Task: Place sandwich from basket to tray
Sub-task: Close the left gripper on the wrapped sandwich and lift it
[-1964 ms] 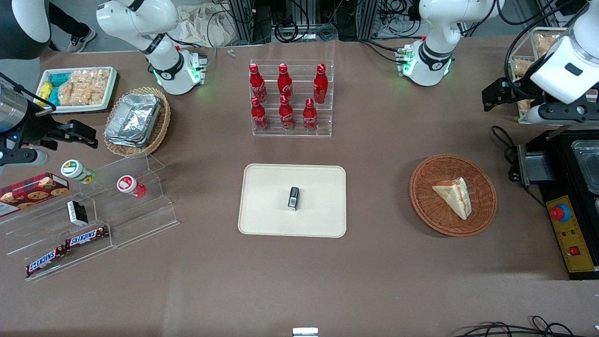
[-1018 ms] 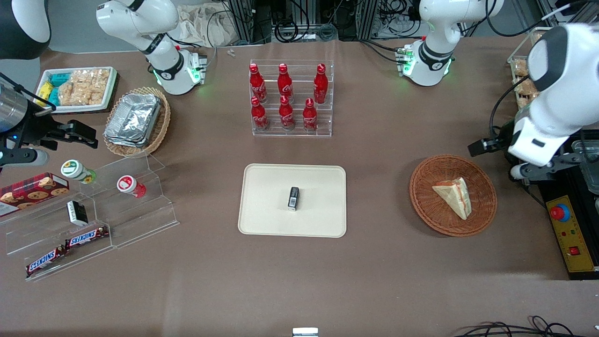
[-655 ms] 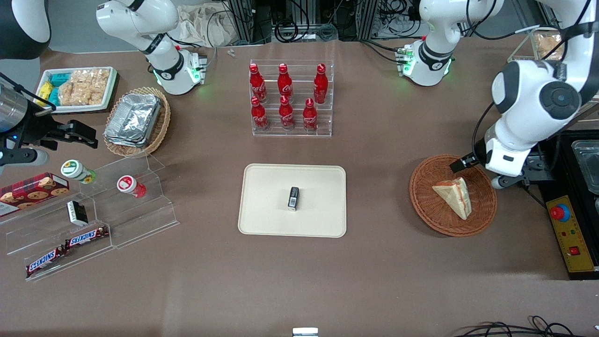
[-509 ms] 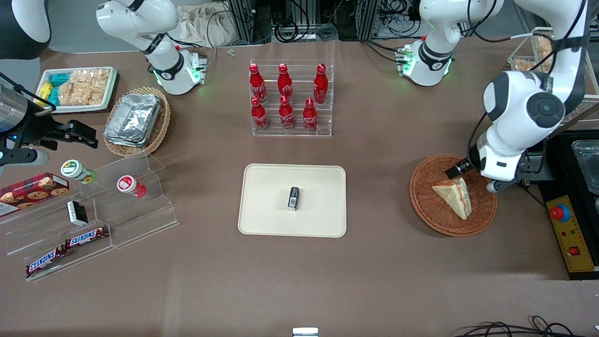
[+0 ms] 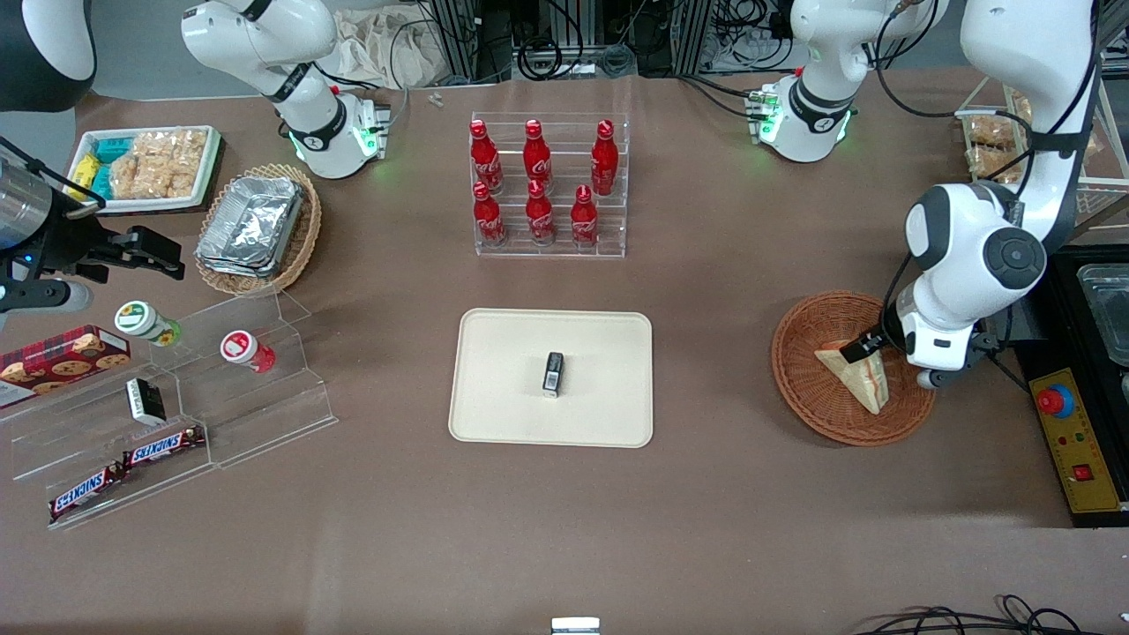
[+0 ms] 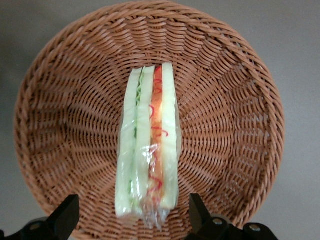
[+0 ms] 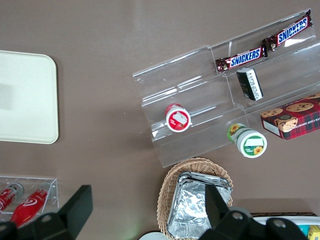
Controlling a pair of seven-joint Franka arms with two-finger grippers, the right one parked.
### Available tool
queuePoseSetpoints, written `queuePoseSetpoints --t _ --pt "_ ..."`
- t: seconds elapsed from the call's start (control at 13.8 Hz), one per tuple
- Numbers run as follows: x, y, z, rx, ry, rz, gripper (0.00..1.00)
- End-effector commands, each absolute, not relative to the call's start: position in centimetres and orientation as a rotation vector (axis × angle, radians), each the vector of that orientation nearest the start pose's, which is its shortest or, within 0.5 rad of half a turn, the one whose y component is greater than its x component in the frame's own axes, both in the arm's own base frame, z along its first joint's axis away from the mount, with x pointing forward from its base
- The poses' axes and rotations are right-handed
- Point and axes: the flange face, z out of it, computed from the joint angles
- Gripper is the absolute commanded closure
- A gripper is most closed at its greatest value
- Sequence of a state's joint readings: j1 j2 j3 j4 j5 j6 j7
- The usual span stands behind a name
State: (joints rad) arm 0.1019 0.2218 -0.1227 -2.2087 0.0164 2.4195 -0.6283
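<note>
Overhead front view; downward-facing close wrist views.

The sandwich (image 5: 854, 376), a plastic-wrapped triangular wedge of pale bread showing green, orange and red filling along its cut edge (image 6: 148, 160), is standing on edge in the middle of the round reddish-brown wicker basket (image 5: 798, 357), its narrow tip pointing toward 5 o'clock in the front view. The basket is sitting on the table at 3 o'clock from the cream rectangular tray (image 5: 503, 406), well apart from it. The gripper (image 5: 869, 346) is hanging over the sandwich's wide end with its fingers (image 6: 65, 217) spread wider than the wedge.
</note>
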Motion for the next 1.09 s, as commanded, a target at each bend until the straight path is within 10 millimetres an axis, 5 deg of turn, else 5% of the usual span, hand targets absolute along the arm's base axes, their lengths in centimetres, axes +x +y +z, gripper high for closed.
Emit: queuePoseSetpoints --t 0.0,0.07,0.15,0.22,0.29,0.36,0.65,1.02 --pt "55.2 -1.1 25.5 -3.013 -0.949 -0.002 0.01" --pt "55.3 -1.0 24.9 -3.013 -0.955 -0.006 0.01" --pt "55.3 -0.8 24.1 -3.012 -0.96 -0.003 0.14" --pt "55.5 -0.7 23.7 -3.015 -0.963 -0.017 0.45" --pt "55.5 -0.5 23.3 -3.015 -0.966 -0.024 0.89" --pt "55.7 -0.4 23.4 -3.017 -0.967 -0.036 1.0" --pt "56.2 -0.4 28.6 -3.024 -0.953 -0.119 1.0" --pt "56.3 -2.5 39.3 -3.015 -0.793 0.061 1.0"
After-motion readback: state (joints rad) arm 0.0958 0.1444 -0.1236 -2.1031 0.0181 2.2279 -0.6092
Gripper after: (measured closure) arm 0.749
